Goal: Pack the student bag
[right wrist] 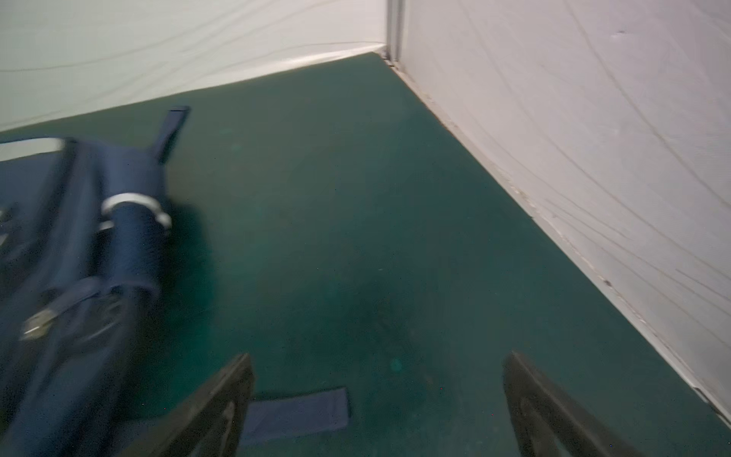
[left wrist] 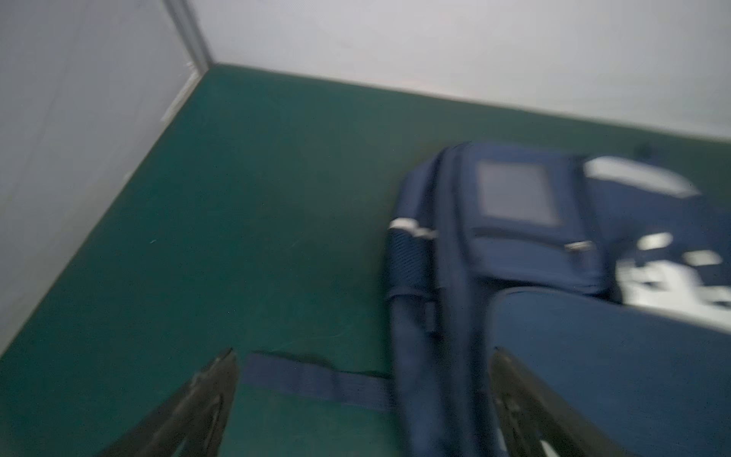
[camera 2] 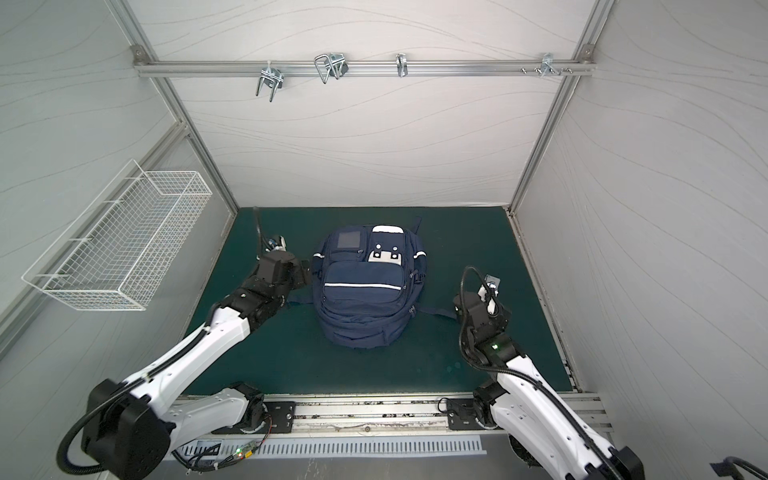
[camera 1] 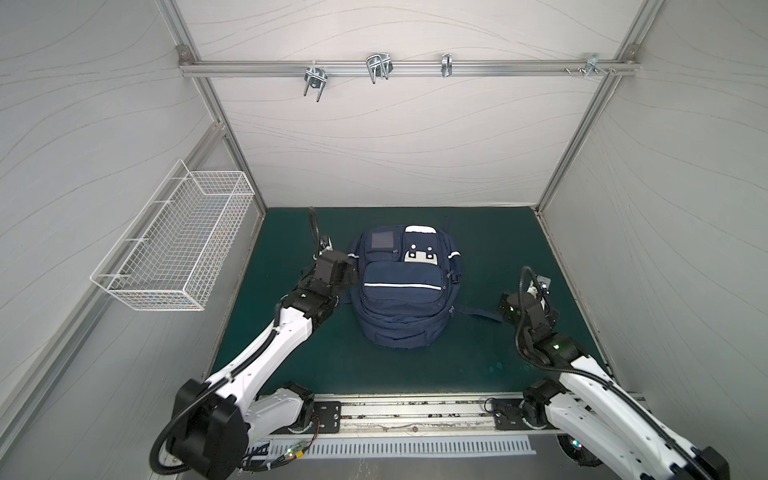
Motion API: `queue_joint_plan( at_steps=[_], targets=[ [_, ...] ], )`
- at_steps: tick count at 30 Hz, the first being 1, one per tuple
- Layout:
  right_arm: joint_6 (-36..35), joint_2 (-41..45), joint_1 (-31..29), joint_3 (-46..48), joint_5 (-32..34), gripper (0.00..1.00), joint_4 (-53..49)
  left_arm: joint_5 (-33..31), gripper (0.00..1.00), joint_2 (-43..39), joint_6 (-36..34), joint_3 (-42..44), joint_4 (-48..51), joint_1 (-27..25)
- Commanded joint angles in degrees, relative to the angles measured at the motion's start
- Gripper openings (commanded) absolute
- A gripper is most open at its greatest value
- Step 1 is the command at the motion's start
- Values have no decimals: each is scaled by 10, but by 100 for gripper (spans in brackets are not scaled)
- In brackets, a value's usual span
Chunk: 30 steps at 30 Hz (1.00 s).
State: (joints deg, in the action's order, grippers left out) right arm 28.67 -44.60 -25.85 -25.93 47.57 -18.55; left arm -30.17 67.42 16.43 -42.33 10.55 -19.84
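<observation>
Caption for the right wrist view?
Right gripper open over green mat, student bag beside it, strap end by its jaws.

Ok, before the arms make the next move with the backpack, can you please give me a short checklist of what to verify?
Left gripper free: ok, jaws wide apart, holding nothing.
Right gripper free: ok, jaws apart, holding nothing.
Student bag lying flat on the green mat, front up: ok.
Bag open for packing: not ok, no opening shows in both top views.
Bag contents: cannot tell, hidden.
Strap end away from that arm's fingers: not ok, it lies on the mat beside one finger.
</observation>
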Motion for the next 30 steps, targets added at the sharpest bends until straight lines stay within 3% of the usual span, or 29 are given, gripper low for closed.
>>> queue_joint_plan(
  at_steps=[1,3,5,7,8,12,14,16,17,18,20,21,22,23,25,30],
  targets=[
    [6,-69,51,-28,51,99,46,-101,98,42,-64,59,-195,69],
    [-14,-104,68,-33,87,99,71,-78,98,72,-44,85,-236,118],
    [-30,-133,84,-21,126,99,117,-47,97,107,-71,103,-281,147],
    [-31,-164,116,-6,104,99,156,-34,98,137,-102,117,-332,160],
    [-21,-179,125,0,97,99,168,-7,98,137,-93,105,-303,168],
    [-38,-236,132,2,77,99,241,99,99,137,-98,132,-397,203],
    [-85,-255,134,15,46,99,332,126,99,141,-85,138,-423,222],
    [-138,-283,145,35,-13,99,459,164,99,167,-77,170,-523,240],
    [-158,-305,149,48,-52,99,535,194,99,168,-89,171,-519,240],
    [-174,-335,153,61,-103,99,608,243,99,174,-106,165,-507,240],
    [-258,-428,156,48,-164,99,722,277,99,221,-128,187,-609,237],
    [-253,-415,155,1,-242,99,597,283,99,213,-125,185,-590,237],
    [-281,-438,164,-8,-303,99,615,280,99,207,-126,174,-554,237],
    [-280,-470,180,19,-335,99,696,276,99,210,-126,176,-569,235],
    [-238,-440,205,26,-347,99,655,271,99,217,-128,181,-585,232],
    [-262,-459,193,13,-338,99,660,201,99,218,-147,175,-577,198]
  ],
)
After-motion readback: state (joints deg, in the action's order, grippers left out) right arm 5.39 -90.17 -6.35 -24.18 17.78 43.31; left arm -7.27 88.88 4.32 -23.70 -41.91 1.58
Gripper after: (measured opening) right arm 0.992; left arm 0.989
